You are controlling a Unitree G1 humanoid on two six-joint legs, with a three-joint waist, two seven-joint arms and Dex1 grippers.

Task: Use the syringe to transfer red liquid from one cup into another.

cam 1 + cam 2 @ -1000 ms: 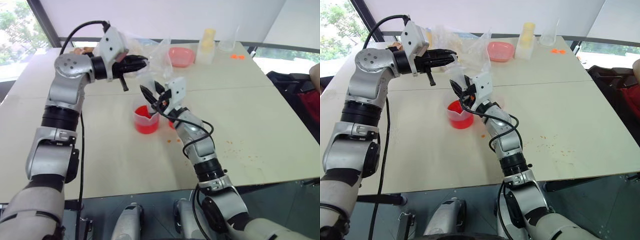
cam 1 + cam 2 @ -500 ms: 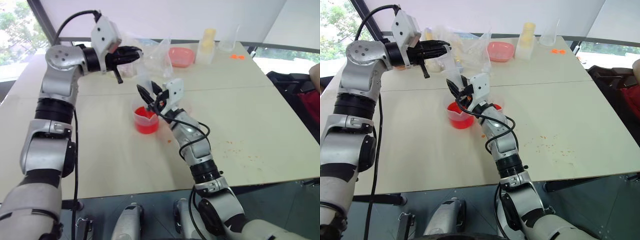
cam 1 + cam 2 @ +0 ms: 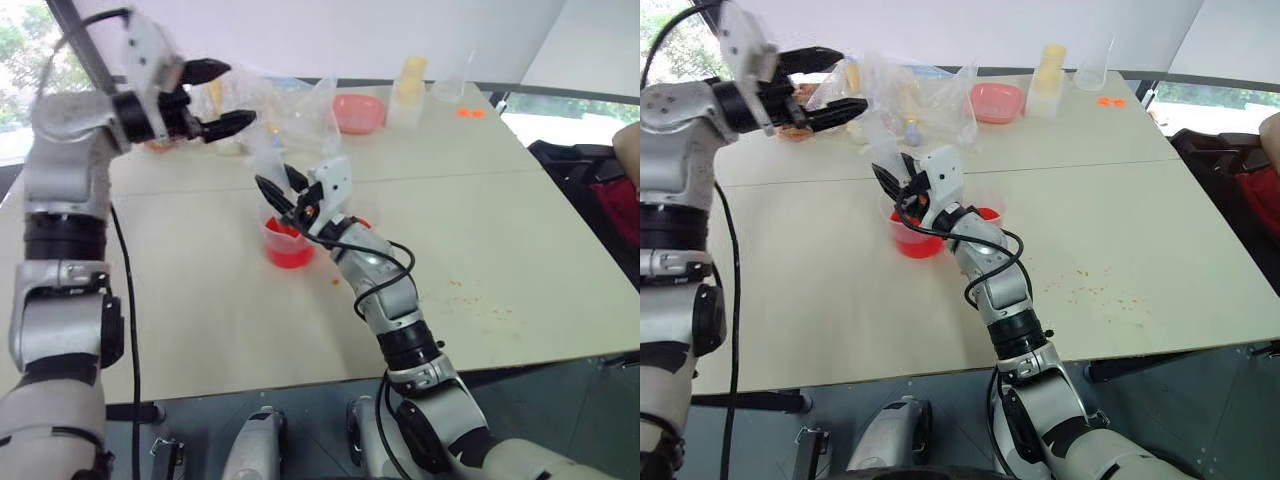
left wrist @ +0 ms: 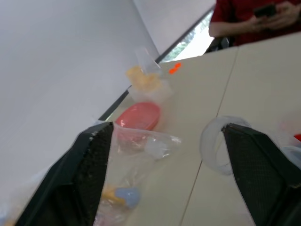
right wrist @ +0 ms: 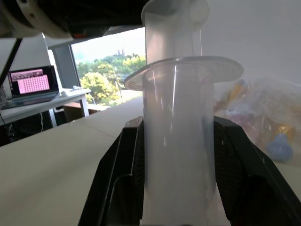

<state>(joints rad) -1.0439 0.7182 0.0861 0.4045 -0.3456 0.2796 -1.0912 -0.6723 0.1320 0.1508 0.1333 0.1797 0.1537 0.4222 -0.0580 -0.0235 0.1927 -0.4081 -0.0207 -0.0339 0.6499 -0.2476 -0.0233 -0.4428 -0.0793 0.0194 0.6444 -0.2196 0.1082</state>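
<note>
The right hand [image 5: 176,155] is clenched around the syringe [image 5: 176,122], a thick, clear plastic barrel with a wide round flange, held upright above the larger cup [image 3: 290,243]. That spouted beaker of see-through plastic stands on the pale, matte surface [image 3: 520,230] with bright red liquid [image 3: 291,252] in its lower half. The smaller cup [image 3: 987,214] sits just beside it, mostly hidden behind the arm, so its contents are hard to judge. The left hand [image 3: 224,95] hangs released, black fingers spread wide and empty, near crinkled clear plastic bags [image 3: 890,95]. A smooth pink bowl [image 3: 358,112] rests farther back.
</note>
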